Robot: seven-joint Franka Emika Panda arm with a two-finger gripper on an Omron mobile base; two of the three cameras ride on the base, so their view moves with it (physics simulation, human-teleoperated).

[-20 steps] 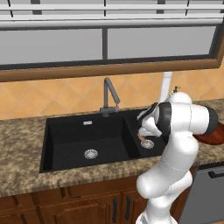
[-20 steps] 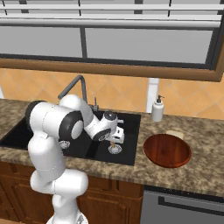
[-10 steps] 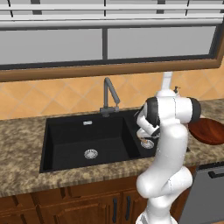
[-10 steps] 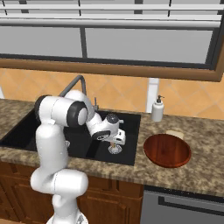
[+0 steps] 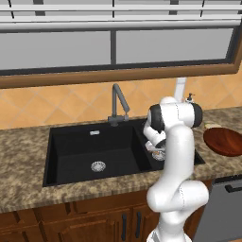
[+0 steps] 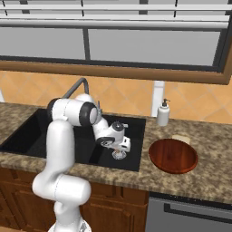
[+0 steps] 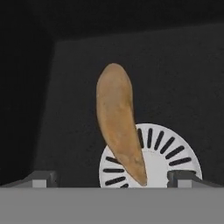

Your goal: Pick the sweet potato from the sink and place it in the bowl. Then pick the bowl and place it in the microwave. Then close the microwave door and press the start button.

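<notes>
Even, soft rendered lighting throughout; sink (image 5: 94,151) basin left dark; slight softness noted; faint sheen seen on bowl (image 6: 173,155).

Speckled granite counter (image 6: 190,183) — bowl (image 6: 173,155), soap bottle (image 6: 163,113), sunken sink (image 5: 101,151).

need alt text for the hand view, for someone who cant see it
A tan-orange sweet potato lies on the black sink floor, its narrow end over the round metal drain. The open pincer hovers above, a fingertip on either side.
</notes>
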